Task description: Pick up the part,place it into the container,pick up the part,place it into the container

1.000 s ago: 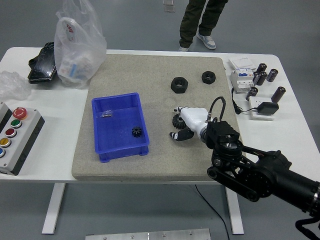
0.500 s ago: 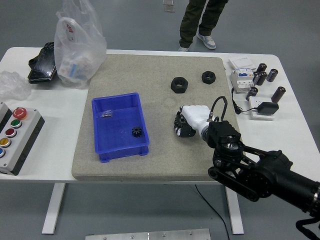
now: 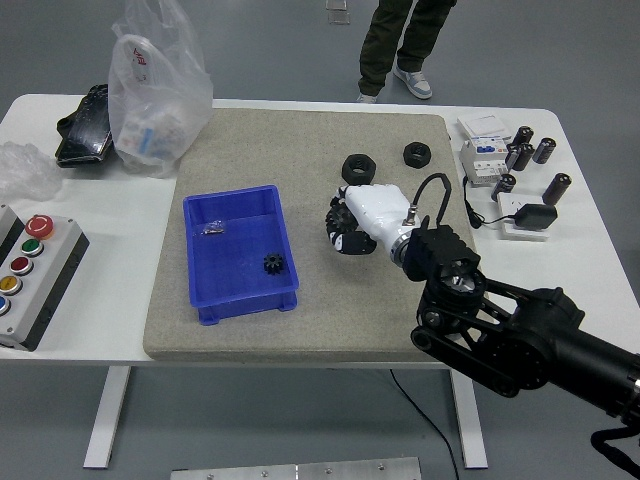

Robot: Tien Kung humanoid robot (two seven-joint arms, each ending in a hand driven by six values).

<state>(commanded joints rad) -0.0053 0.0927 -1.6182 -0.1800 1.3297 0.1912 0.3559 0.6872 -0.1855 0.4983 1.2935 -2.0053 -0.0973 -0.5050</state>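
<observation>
**Non-task clutter on the desk**

White desk (image 3: 600,250) carries a grey-beige felt-like mat (image 3: 310,310) across its middle. Left edge: grey control box with coloured round buttons (image 3: 28,272), red one at the far end. Far-left corner: black plastic tray (image 3: 78,128), with a clear plastic bag of small items (image 3: 155,85) standing just beside it, bag overlapping the mat's corner. Crumpled clear plastic wrap (image 3: 20,165) sits near the tray. Right side, off the mat: white electrical module (image 3: 483,152), several dark cylinders (image 3: 530,150) around it, black adapter on a white block (image 3: 528,217) with a cable. A person's legs (image 3: 395,45) stand beyond the far edge.
</observation>
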